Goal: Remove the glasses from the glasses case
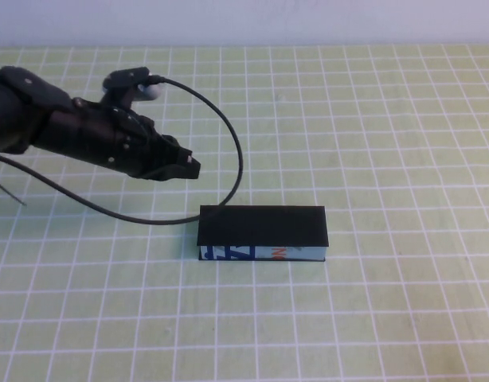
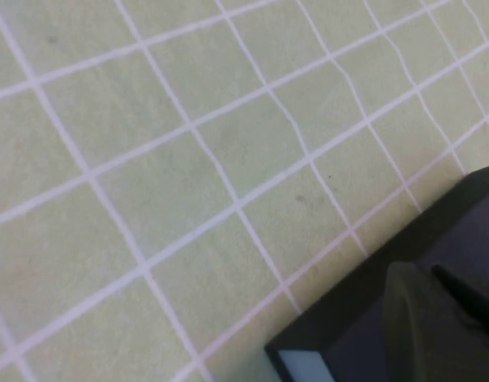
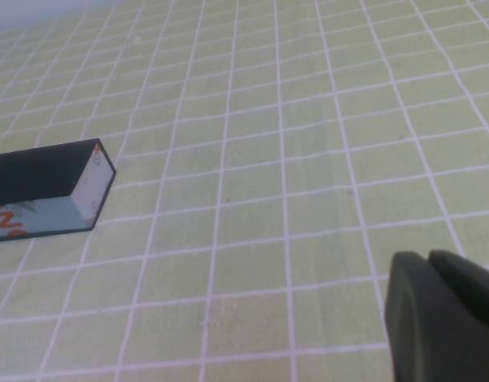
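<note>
Left end effector near closed glasses case.

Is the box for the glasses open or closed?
Closed: the rectangular black glasses case has its flat lid lying down over its light-blue front.

**Matt black on a soft gridded cover**

The table wears a pale green covering ruled with white lines; it looks matt and slightly wavy, like cloth or thin vinyl. The glasses case, near the middle of the table, has a matt black lid like card or stiff board, and a smoother, printed light-blue front. The left gripper is matt black plastic with small screws, trailed by a smooth, rubbery black cable. The right gripper fingers look dull dark plastic.
</note>
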Motion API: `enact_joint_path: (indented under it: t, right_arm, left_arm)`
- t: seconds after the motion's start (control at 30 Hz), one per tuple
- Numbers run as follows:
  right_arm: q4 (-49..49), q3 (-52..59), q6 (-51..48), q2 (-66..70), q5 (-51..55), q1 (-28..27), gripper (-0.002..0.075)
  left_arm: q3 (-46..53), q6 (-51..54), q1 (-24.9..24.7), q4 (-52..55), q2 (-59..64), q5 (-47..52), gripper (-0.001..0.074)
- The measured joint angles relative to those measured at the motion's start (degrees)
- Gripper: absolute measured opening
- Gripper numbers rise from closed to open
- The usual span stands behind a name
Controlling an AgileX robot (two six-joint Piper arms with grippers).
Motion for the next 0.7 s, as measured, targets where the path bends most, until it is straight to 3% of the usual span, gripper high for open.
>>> enact_joint_path:
  t: [0.2, 0.5, 0.7]
  right_arm:
    - [0.0, 0.0, 0.0, 0.0, 0.0, 0.0, -0.0017]
    - [0.6, 0.0, 0.0, 0.0, -1.1, 0.0, -0.0017]
    - [11.8, 0.0, 0.0, 0.0, -7.0, 0.0, -0.0017]
  left_arm:
    - [-4.4, 0.5, -2.8, -0.3, 6.2, 0.6, -0.0004]
    - [-5.9, 0.5, -2.8, -0.5, 12.0, -0.1, -0.0004]
    - [-5.9, 0.5, -2.8, -0.9, 12.9, -1.1, -0.0004]
